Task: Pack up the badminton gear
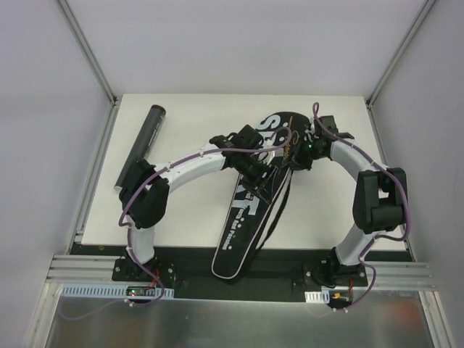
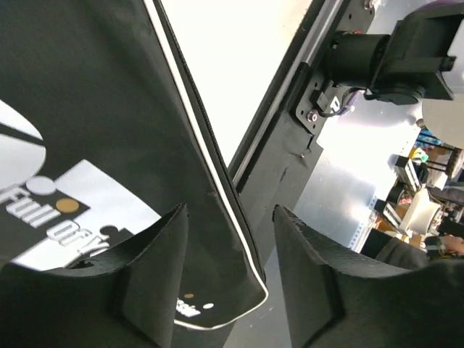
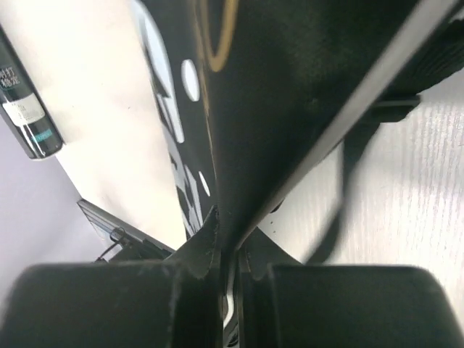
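Overhead view down on whole table (image 1: 196, 112), wrist views close along the black bag (image 1: 246, 217), shared by all three

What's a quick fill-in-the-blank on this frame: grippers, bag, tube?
The right gripper is ___ on the edge of the SPORT bag. The left gripper is ___ above the bag. In the top view, the black tube lies to the ___ of the bag.
Missing: shut; open; left.

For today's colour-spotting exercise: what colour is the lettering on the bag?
White, on the black bag; clearest in the top view.
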Controlling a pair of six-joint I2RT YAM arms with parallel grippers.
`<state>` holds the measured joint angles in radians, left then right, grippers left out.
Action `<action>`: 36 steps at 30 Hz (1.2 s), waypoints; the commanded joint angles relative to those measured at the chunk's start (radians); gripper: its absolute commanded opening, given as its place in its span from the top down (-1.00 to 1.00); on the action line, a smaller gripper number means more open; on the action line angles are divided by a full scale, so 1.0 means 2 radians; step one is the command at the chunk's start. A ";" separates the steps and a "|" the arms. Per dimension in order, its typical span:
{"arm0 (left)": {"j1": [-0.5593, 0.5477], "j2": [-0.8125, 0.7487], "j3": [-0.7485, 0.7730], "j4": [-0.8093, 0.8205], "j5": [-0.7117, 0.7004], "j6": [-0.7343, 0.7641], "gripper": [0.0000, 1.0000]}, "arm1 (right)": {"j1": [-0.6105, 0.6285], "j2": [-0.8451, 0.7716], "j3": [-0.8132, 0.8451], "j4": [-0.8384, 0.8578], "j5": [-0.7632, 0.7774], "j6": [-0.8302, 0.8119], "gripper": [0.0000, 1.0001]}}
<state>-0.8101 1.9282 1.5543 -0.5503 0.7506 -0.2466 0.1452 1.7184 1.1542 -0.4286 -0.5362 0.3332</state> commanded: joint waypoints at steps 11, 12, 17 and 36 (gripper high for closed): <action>0.055 -0.168 -0.045 -0.003 -0.041 -0.037 -0.11 | 0.048 0.021 0.320 -0.281 0.104 -0.138 0.99; 0.054 -0.170 -0.046 -0.003 -0.042 -0.036 -0.13 | 0.049 0.019 0.317 -0.277 0.104 -0.118 0.99; 0.054 -0.171 -0.048 -0.003 -0.068 -0.054 -0.14 | 0.086 0.016 0.319 -0.270 0.122 -0.067 0.99; 0.031 -0.143 0.004 -0.003 -0.113 -0.022 -0.23 | 0.105 -0.034 0.217 -0.257 0.135 0.214 0.99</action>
<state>-0.7040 1.6207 1.5112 -0.5610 0.5625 -0.3496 0.3561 1.7473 1.6569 -0.9726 -0.1944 0.5243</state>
